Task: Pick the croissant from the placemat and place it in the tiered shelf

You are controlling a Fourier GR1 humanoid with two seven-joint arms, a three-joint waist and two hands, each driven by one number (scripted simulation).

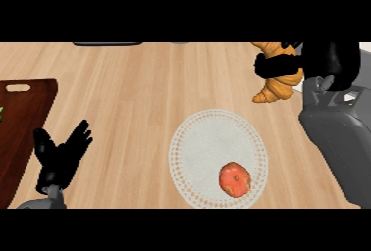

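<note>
Croissant lifted, clear of the placemat.

Wooden counter (pixel 145 88); dark board (pixel 25 132) at left edge; round pale placemat (pixel 217 147) bearing a tomato (pixel 235 179). Right hand (pixel 290 66) at upper right, fingers curled round the croissant (pixel 279 90), held beyond the placemat's far edge. Left hand (pixel 62 154) rests lower left, fingers spread, upward.

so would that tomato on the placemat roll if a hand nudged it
Probably. The tomato looks round and smooth and lies loose on the flat placemat, with nothing beside it to stop it. Its skin looks glossy, so fingers might slip. It seems slightly flattened, so it may wobble rather than roll far.
</note>
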